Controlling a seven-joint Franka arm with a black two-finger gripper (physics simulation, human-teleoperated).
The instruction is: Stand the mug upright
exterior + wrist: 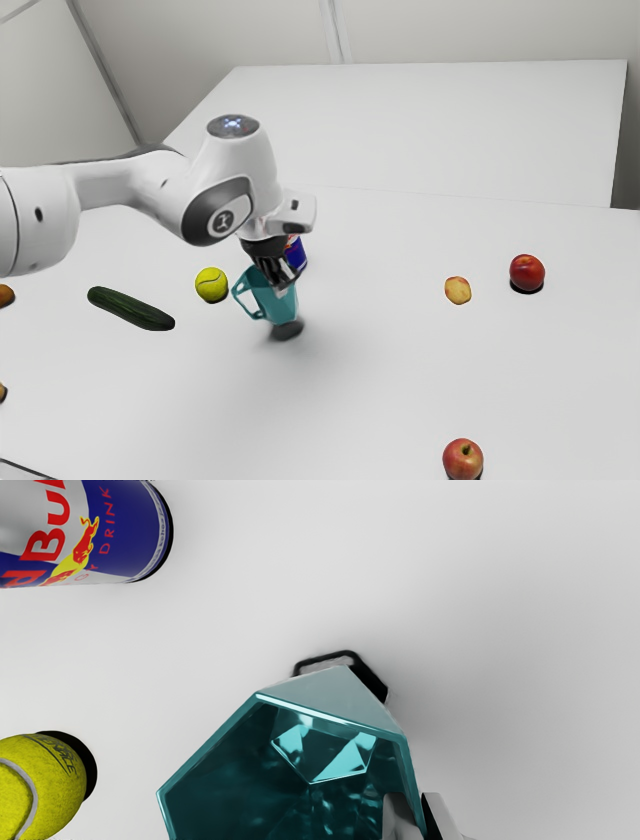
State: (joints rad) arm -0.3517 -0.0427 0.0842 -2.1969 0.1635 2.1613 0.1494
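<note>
Over the worktop (370,390), the gripper (281,284) grasps one slightly tilted mug (274,305) by its wall; the wrist view shows its inside, the exterior view one cucumber (131,308) and two red apples (527,271).

The mug (215,780) is teal, the ball (45,785) yellow.

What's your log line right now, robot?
mug: mouth up, slightly tilted | jaws: shut on its wall, one inside, one outside | Red Bull can, tennis ball: nearby
</note>
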